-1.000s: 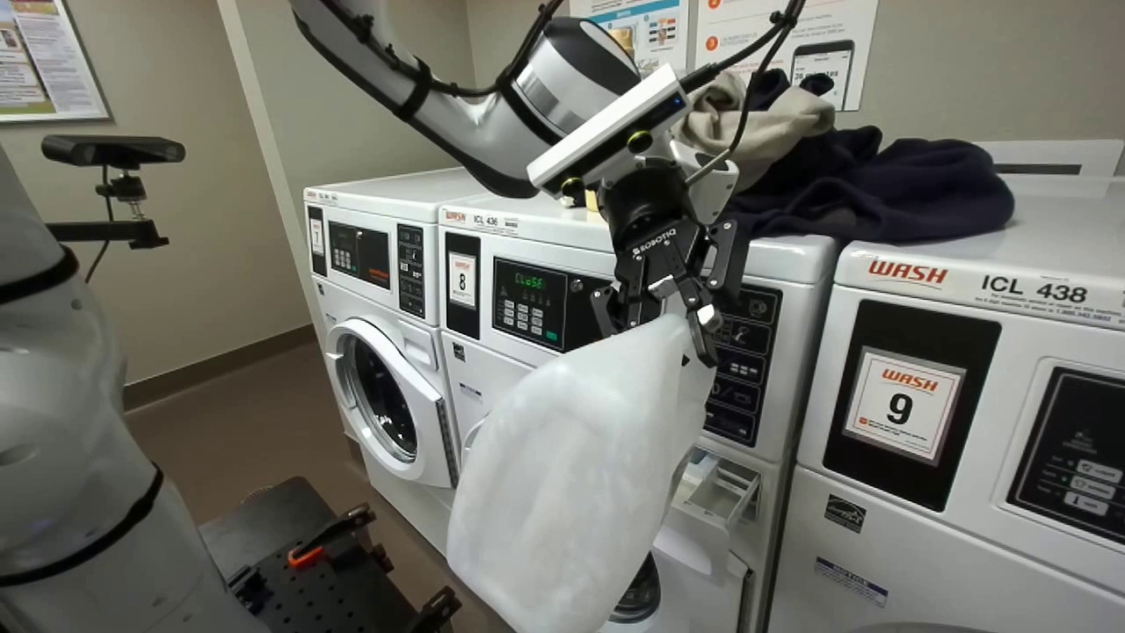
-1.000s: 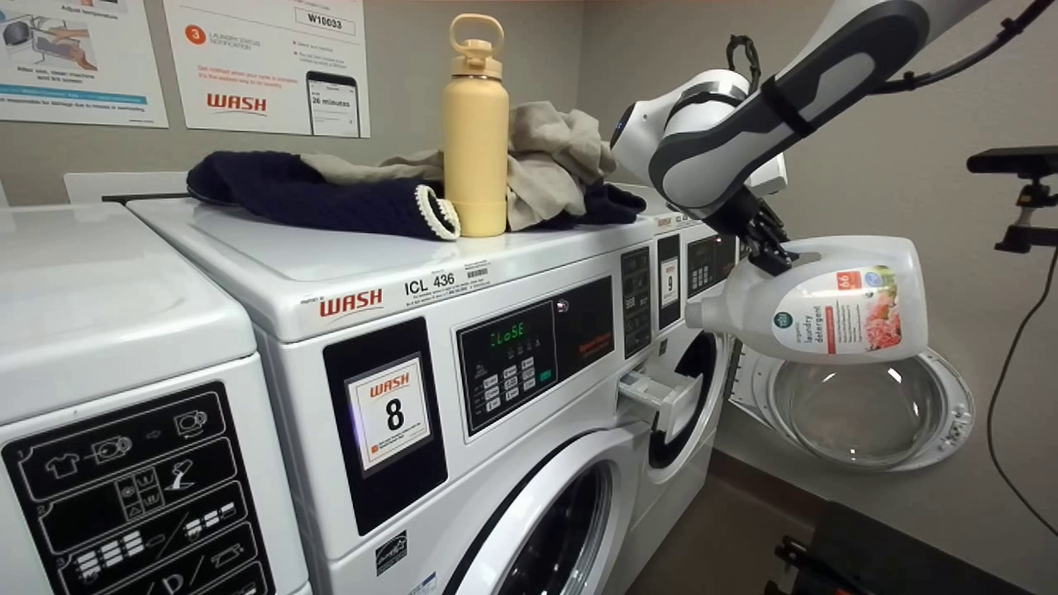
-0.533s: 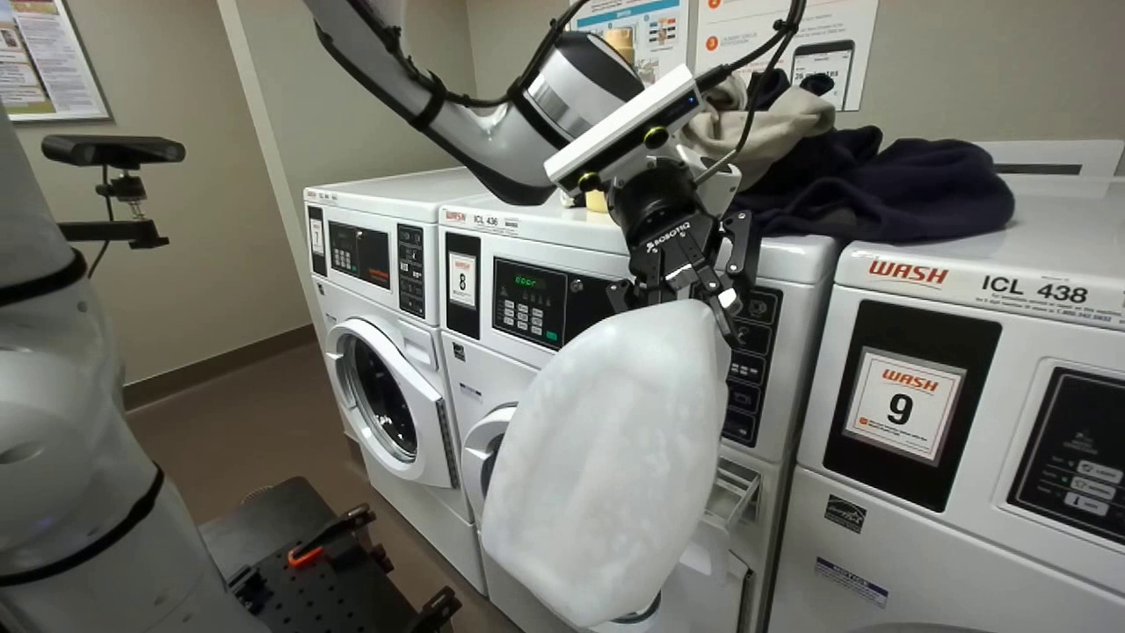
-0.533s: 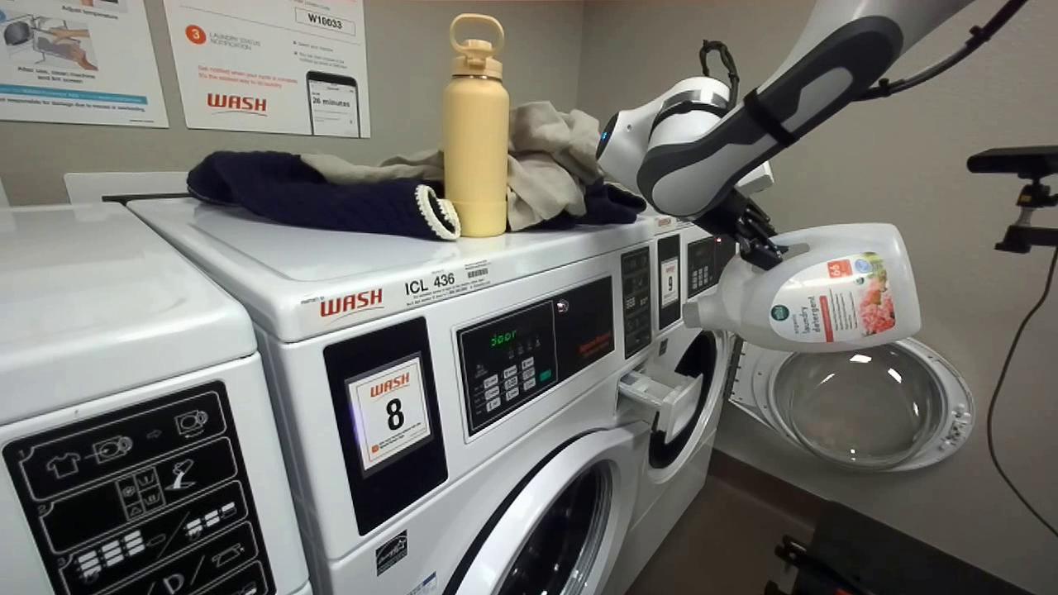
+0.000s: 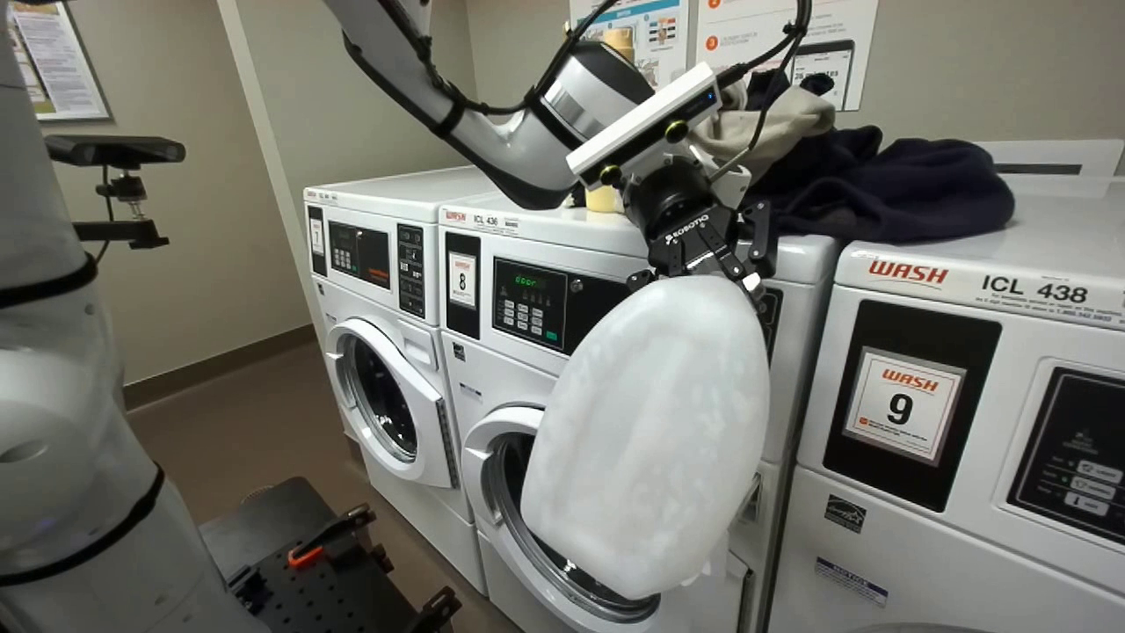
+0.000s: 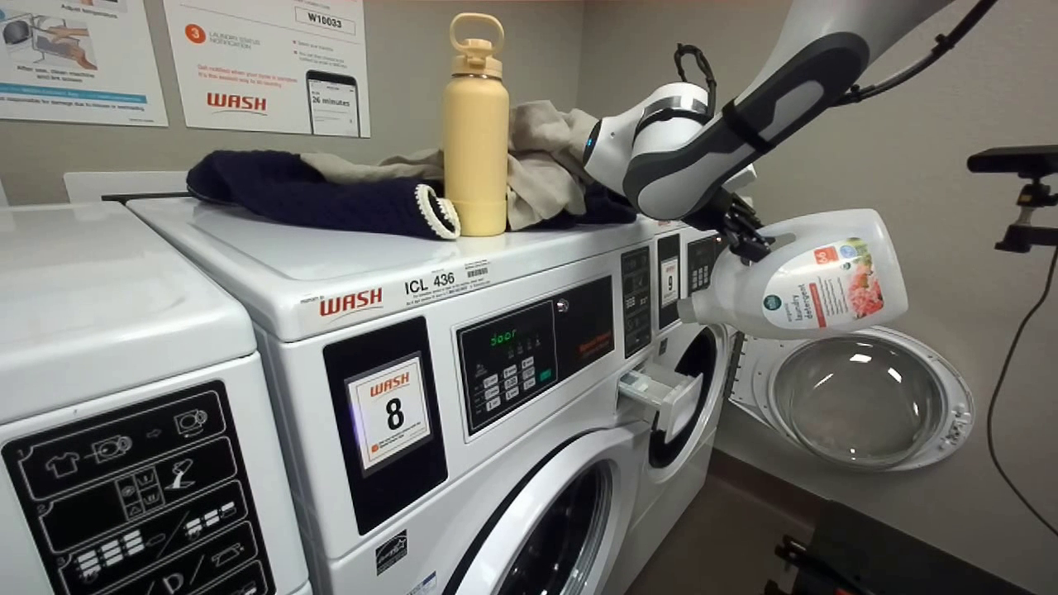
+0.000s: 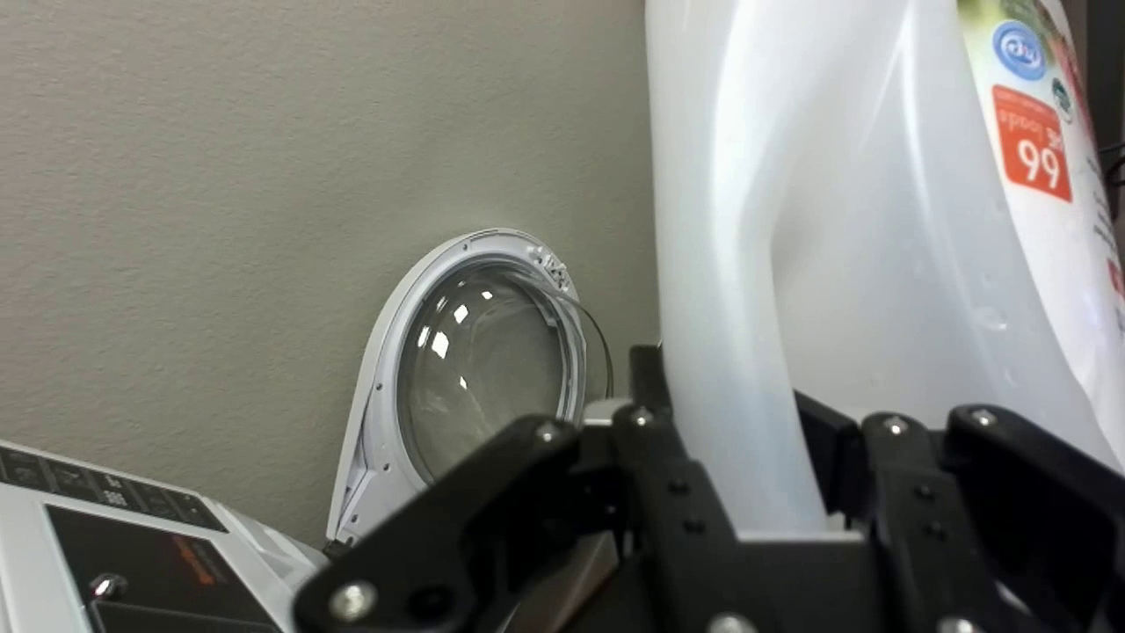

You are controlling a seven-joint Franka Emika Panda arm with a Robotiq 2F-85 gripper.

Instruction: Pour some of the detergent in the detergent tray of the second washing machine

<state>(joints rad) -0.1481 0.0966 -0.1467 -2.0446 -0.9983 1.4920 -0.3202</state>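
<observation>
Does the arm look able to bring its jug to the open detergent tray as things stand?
Likely yes: the gripper grips the jug by its handle, the detergent tray is pulled out, and in an exterior view nothing visible blocks the gap between them.

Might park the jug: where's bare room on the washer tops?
Front left on washer 8's top, bordered by navy cloth, yellow bottle and front edge. Also the left neighbour's top, where visible. Crowded: behind the bottle, tan cloth; near the detergent tray, jaws holding the jug.

wrist view, jug [image 7: 844, 220] cropped, gripper [image 7: 736, 413] cropped
</observation>
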